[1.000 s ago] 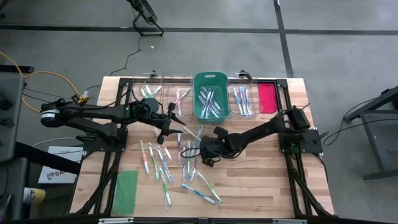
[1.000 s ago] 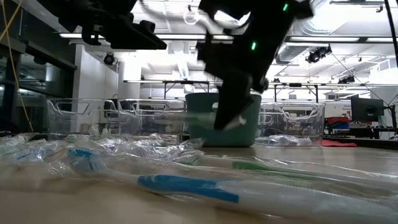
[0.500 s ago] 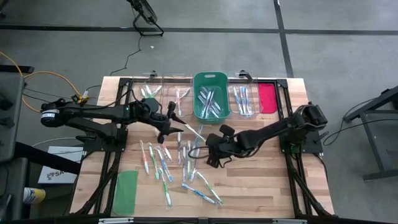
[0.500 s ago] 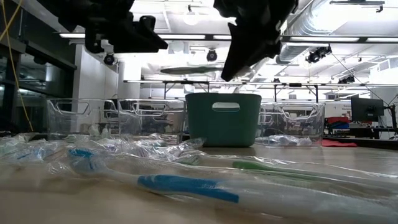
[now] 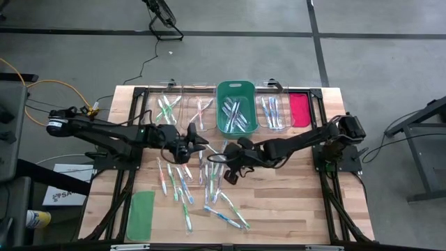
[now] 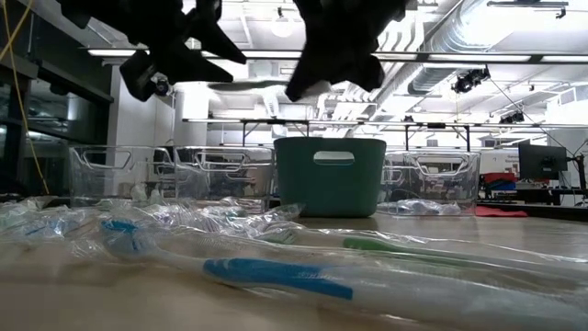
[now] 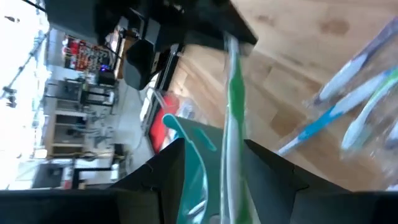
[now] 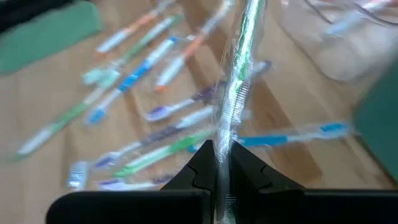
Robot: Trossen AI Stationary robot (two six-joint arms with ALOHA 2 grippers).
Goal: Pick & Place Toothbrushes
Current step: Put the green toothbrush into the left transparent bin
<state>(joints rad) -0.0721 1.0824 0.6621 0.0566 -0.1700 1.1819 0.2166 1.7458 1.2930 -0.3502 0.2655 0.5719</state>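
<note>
High view shows a flat green lid (image 5: 141,215) at the table's near left edge, with bare wood around it. Right of it, loose toothbrushes (image 5: 182,183) scatter across the middle of the wooden table (image 5: 293,202). Above them the left gripper (image 5: 198,143) has its fingers parted around a green-handled wrapped toothbrush (image 7: 235,118), which runs between them in the left wrist view. Just right, the right gripper (image 5: 228,159) is pinched tight on the same wrapped brush. At the far edge stand clear bins (image 5: 175,108), a teal bin (image 5: 236,106) holding brushes, and a red-pink lid (image 5: 300,109). The near right of the table lies open.
</note>
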